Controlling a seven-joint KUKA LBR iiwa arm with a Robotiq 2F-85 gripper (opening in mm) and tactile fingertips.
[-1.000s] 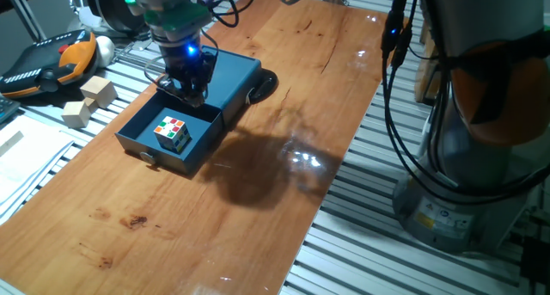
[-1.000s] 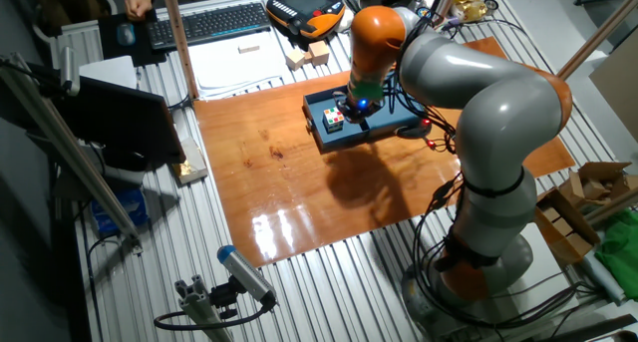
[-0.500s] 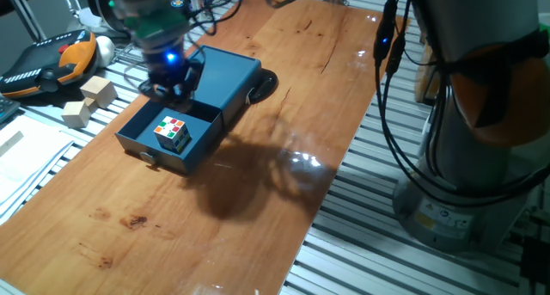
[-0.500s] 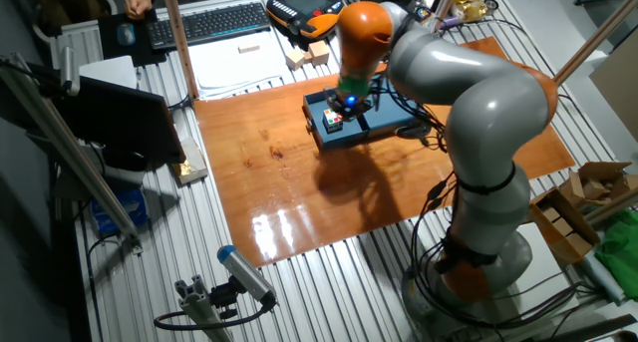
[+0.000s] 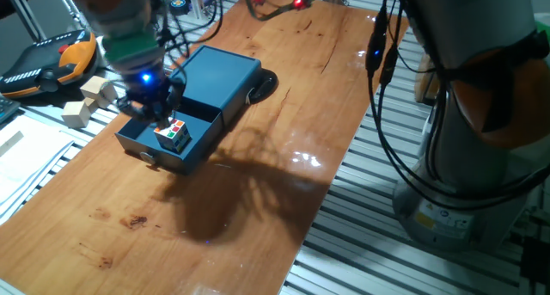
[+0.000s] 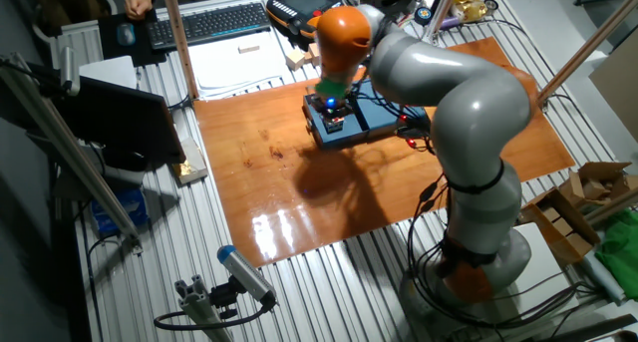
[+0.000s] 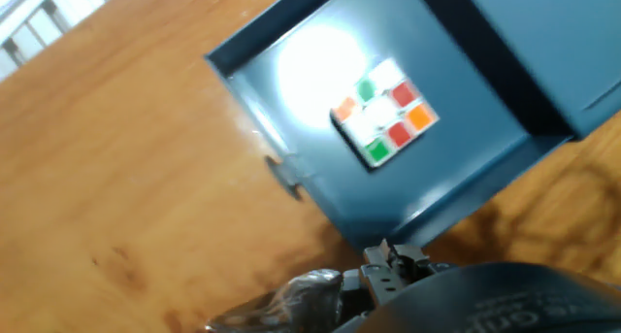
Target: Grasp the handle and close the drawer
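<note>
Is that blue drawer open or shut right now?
Open. The drawer sticks out of its box, with a puzzle cube visible inside.

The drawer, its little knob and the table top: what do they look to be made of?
The drawer looks like thin painted sheet metal or plastic: dark blue, matte, with sharp folded edges. The knob seems grey metal, though it is too small and blurred to be sure. The table top looks like varnished wood: visible grain, knots and glossy light reflections.
</note>
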